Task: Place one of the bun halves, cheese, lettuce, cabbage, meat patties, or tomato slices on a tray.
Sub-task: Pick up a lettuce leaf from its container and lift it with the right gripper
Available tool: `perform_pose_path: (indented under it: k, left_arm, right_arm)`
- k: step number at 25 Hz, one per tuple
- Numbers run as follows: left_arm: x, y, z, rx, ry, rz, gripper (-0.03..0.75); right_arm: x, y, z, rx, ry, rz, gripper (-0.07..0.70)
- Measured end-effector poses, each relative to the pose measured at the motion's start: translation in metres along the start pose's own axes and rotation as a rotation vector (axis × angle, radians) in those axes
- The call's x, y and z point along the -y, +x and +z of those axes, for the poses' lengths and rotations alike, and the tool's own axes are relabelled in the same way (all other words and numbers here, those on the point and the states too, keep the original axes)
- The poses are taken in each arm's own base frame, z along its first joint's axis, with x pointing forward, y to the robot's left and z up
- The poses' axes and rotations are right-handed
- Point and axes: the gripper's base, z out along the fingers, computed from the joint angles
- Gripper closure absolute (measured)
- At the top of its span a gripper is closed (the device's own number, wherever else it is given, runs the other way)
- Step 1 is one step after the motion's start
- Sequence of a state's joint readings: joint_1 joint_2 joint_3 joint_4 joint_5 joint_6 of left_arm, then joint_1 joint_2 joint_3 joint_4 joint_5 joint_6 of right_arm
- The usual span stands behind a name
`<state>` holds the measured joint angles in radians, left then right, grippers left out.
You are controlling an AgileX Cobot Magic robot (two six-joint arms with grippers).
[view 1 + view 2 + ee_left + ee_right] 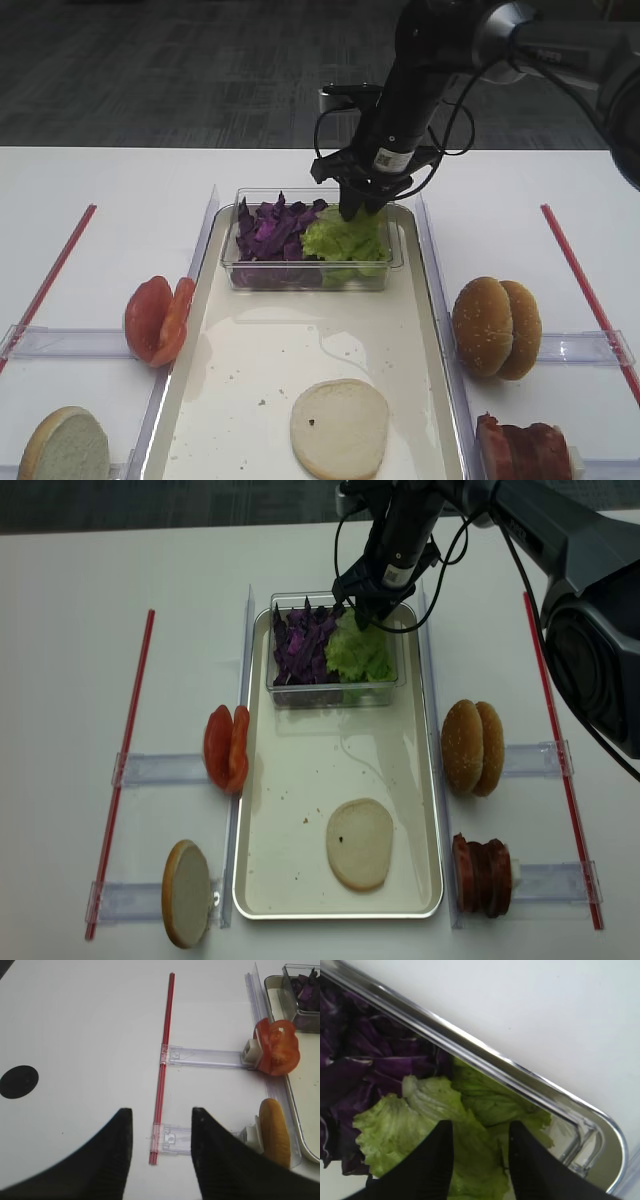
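Where the lettuce (432, 1135) lies in the right half of the clear plastic tub (395, 262), pressed against by both right gripper (479, 1157) fingers from above, leaf bunched between them; whether gripped or merely touched, cannot tell. Jaws set partly apart, tips sunk into the ruffled green. Purple cabbage (270, 228) heaped in the tub's left half, touching the lettuce. Tub seated at the far end of the cream-white tray (235, 370).

On the tray's near end: one bun half (339, 428), pale cut face up, lying flat, well apart from the tub.

Outside the tray, left side: tomato slices (158, 318) standing on edge in a clear holder; a second bun half (64, 446) nearer the front. Right side: a seeded bun pair (496, 327) on edge; meat patties (525, 448) in a row at the front corner.

Left gripper (161, 1147) hovering over the white table (85, 1025), fingers spread, nothing between them; a red strip (162, 1070) running beneath.
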<state>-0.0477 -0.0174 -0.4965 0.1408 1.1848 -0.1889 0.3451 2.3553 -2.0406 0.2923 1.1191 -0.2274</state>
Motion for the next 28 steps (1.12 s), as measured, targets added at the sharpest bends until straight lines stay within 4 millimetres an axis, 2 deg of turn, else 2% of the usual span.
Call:
perform_pose_path:
  k: [4, 12, 19, 25, 28]
  left_arm:
    - [0.0000, 0.0000, 0.0000, 0.000, 0.000, 0.000, 0.444]
    - [0.0000, 0.0000, 0.0000, 0.000, 0.000, 0.000, 0.444]
    - [0.0000, 0.0000, 0.0000, 0.000, 0.000, 0.000, 0.444]
    - [0.0000, 0.0000, 0.0000, 0.000, 0.000, 0.000, 0.444]
    - [0.0000, 0.0000, 0.0000, 0.000, 0.000, 0.000, 0.444]
  right_arm:
    - [-0.0001, 0.0004, 0.0000, -0.005, -0.001, 0.000, 0.346]
    - [-0.0001, 0.0006, 0.0000, -0.007, -0.002, -0.004, 0.461]
    - [-0.0003, 0.0006, 0.0000, -0.006, -0.004, -0.016, 0.473]
    - [-0.0004, 0.0009, 0.0000, -0.010, -0.004, -0.023, 0.593]
    - [-0.0004, 0.0009, 0.0000, -0.010, -0.005, -0.024, 0.603]
